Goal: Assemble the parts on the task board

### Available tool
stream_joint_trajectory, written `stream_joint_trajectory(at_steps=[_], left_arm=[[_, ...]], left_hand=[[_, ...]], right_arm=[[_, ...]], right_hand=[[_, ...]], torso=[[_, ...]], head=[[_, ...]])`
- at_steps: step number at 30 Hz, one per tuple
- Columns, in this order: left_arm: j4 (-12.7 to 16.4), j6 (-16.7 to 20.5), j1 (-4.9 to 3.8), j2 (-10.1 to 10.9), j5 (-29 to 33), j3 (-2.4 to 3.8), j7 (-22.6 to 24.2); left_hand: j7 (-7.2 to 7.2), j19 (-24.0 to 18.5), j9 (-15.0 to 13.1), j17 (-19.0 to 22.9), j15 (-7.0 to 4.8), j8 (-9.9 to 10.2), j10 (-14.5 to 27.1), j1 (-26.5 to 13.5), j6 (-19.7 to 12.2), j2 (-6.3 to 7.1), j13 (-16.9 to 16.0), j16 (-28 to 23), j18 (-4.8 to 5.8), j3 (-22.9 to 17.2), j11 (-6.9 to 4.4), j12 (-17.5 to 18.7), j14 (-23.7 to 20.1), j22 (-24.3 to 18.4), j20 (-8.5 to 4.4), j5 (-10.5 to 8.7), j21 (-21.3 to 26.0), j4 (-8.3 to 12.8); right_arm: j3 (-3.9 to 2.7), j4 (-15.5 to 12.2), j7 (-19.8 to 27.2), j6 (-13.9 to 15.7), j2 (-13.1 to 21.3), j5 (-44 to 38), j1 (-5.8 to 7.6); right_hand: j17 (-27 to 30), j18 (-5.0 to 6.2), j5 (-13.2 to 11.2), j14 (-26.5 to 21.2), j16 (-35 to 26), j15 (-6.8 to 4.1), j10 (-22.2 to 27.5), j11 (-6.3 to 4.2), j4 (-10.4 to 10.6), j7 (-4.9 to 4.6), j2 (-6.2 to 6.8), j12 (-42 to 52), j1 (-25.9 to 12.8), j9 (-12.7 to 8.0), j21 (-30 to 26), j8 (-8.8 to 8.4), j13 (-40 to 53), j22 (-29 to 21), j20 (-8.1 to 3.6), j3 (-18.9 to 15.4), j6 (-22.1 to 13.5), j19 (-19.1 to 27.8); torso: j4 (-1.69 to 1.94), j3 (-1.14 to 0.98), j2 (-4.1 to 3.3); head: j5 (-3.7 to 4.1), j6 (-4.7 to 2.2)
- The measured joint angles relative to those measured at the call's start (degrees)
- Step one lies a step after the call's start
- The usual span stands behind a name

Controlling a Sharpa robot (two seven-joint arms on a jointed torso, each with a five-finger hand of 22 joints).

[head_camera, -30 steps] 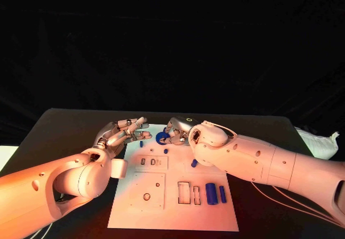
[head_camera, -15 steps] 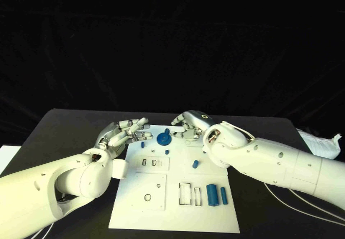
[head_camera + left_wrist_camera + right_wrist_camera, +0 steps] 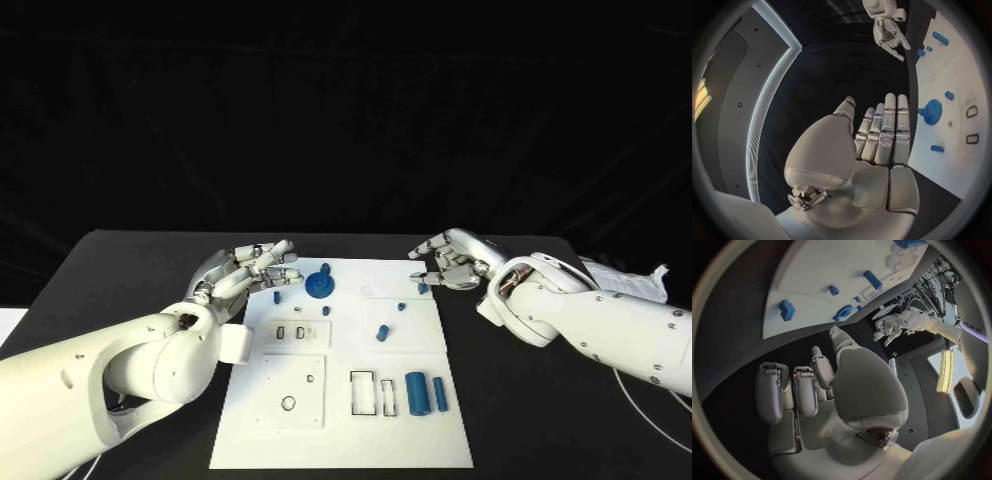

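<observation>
Silver left hand: you have it at the task board's far left corner, fingers straight and side by side, holding nothing.
Right hand: sits over the black table just off the board's far right edge; fingers loosely curled but apart, nothing in them.
Task board: white plate in the middle of the table, long axis running from you toward the far side.
Blue gear: toothed disc near the far left of the board, just beside your left fingertips; a small blue peg sits right behind it.
Small blue block: on the far right of the board, close to your right hand.
Short blue pin: mid-board, long axis roughly along the board's length, slightly tilted.
Blue cylinder: near right part, lying flat, long axis along the board's length; a thinner blue bar lies parallel just beside it.
Rectangular slots: two outlined cut-outs left of the cylinder, long sides running the same way.
Writing: too small on the board for you to read.
</observation>
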State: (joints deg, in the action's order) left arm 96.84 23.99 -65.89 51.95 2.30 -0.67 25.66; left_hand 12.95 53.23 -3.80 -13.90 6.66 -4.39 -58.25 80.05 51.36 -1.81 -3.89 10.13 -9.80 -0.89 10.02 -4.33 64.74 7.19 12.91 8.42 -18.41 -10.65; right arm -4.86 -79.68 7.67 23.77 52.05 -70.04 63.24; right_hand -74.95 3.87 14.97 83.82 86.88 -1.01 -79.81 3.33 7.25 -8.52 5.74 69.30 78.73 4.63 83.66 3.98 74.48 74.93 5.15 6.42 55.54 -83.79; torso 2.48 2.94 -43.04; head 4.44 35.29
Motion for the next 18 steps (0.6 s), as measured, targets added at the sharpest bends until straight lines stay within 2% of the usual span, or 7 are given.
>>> stream_joint_trajectory(at_steps=[6, 13, 18], left_arm=[[-0.2, -0.3, 0.00, 0.1, 0.0, -0.01, 0.0], [-0.2, -0.5, 0.02, 0.0, 0.0, -0.03, 0.0], [-0.3, -0.6, 0.02, 0.0, 0.1, -0.03, 0.0]], left_hand=[[0.00, 0.0, 0.0, 0.0, 0.00, 0.0, 0.0, 0.0, 0.0, 0.00, 0.0, 0.0, 0.00, 0.0, 0.00, 0.0, 0.0, 0.0, 0.00, 0.00, 0.0, 0.0], [0.00, 0.0, 0.0, 0.0, 0.00, 0.0, 0.0, 0.0, 0.0, 0.00, 0.0, 0.0, 0.00, 0.0, 0.00, 0.0, 0.0, 0.0, 0.00, 0.00, 0.0, 0.0], [0.00, 0.0, 0.0, 0.0, 0.00, 0.0, 0.0, 0.0, 0.0, 0.00, 0.0, 0.0, 0.00, 0.0, 0.00, 0.0, 0.0, 0.0, 0.00, 0.00, 0.0, 0.0]], right_arm=[[-0.14, 2.9, 1.8, -1.1, 1.6, 1.3, -0.77], [-0.14, 5.4, 2.6, -1.9, 1.0, 1.8, -2.52], [-0.14, 6.7, 2.8, -2.0, -0.4, 1.8, -3.01]], right_hand=[[0.0, 0.01, 0.0, 0.0, 0.0, 0.00, 0.0, 0.00, -0.2, 0.00, 0.00, 0.0, 0.0, 0.0, 0.0, 0.00, 0.0, 0.0, 0.00, -0.2, 0.0, 0.0], [0.0, 0.01, -0.4, 0.0, 0.0, 0.00, 0.0, 0.00, -0.4, 0.00, 0.32, 0.0, 0.3, 0.0, 0.0, 0.00, 0.0, 0.0, 0.00, -0.4, 0.0, 0.0], [0.0, 0.02, -0.8, 0.0, 0.0, 0.00, 0.0, 0.00, -0.5, 0.00, 0.31, 0.0, 0.3, -0.1, 0.0, -0.01, 0.0, 0.0, 0.00, -0.5, 0.0, 0.0]], torso=[[-0.29, -0.14, 0.06], [-0.26, -0.12, 0.07], [-0.12, -0.11, 0.03]], head=[[0.08, 0.05], [0.21, 0.23], [0.15, 0.44]])
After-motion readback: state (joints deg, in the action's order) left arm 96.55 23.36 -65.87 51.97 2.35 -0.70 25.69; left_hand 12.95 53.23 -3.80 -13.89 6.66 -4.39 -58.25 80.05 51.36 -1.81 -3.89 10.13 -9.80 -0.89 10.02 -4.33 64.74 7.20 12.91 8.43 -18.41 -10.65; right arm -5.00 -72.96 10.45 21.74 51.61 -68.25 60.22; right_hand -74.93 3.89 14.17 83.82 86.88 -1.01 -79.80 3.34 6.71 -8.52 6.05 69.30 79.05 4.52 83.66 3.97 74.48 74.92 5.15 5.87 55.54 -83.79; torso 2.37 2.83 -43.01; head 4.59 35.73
